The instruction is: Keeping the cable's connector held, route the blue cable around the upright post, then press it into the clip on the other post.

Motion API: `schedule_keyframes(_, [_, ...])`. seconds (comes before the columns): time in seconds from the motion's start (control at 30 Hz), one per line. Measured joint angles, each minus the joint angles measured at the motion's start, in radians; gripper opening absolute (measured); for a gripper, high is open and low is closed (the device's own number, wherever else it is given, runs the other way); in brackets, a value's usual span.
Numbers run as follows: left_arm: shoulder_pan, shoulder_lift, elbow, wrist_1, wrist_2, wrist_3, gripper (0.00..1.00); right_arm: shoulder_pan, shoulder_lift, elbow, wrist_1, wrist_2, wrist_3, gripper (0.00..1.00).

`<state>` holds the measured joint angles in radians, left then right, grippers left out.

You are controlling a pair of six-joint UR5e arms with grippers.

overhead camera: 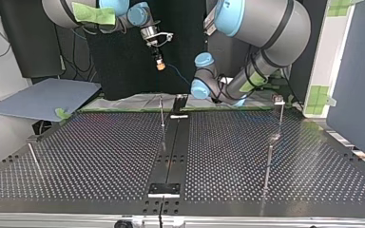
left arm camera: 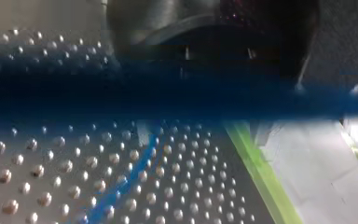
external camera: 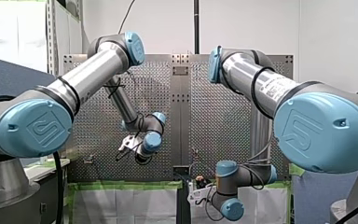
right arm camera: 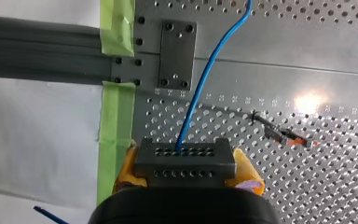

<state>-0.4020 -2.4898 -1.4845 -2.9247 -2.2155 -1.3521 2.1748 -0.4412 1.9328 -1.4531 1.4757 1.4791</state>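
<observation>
My right gripper [right arm camera: 186, 173] is shut on the grey connector [right arm camera: 185, 157], with yellow pads on both its sides. The blue cable [right arm camera: 205, 79] leaves the connector and runs out over the perforated table. In the top view this gripper [overhead camera: 159, 64] hangs high at the table's far edge. My left gripper [external camera: 127, 147] hovers above the table with its fingers apart. The blue cable [left arm camera: 177, 95] crosses just under its fingers, very close to the camera. A thin upright post [overhead camera: 162, 113] stands near the middle rail, and a post topped by a clip [overhead camera: 279, 100] stands at the top view's right.
Two more thin posts [overhead camera: 268, 164] [overhead camera: 32, 153] stand on the perforated table [overhead camera: 100, 156]. Green tape [right arm camera: 116, 116] lines the table's edge, with white sheeting beyond it. A dark rail [overhead camera: 173, 147] runs down the table's middle.
</observation>
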Motion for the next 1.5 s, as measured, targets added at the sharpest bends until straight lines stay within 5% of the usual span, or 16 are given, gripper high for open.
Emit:
schedule_keyframes(0.6, [-0.020, -0.028, 0.000, -0.084, 0.126, -0.051, 1.00, 0.000, -0.001, 0.000, -0.011, -0.062, 0.005, 0.00])
schedule_keyframes(0.9, [-0.042, -0.067, 0.000, -0.051, 0.201, -0.114, 1.00, 0.000, -0.003, 0.000, -0.013, -0.096, 0.015, 0.00])
schedule_keyframes(1.5, [-0.049, -0.068, 0.000, -0.032, 0.359, -0.239, 1.00, -0.001, -0.006, -0.001, -0.021, -0.092, 0.041, 0.00])
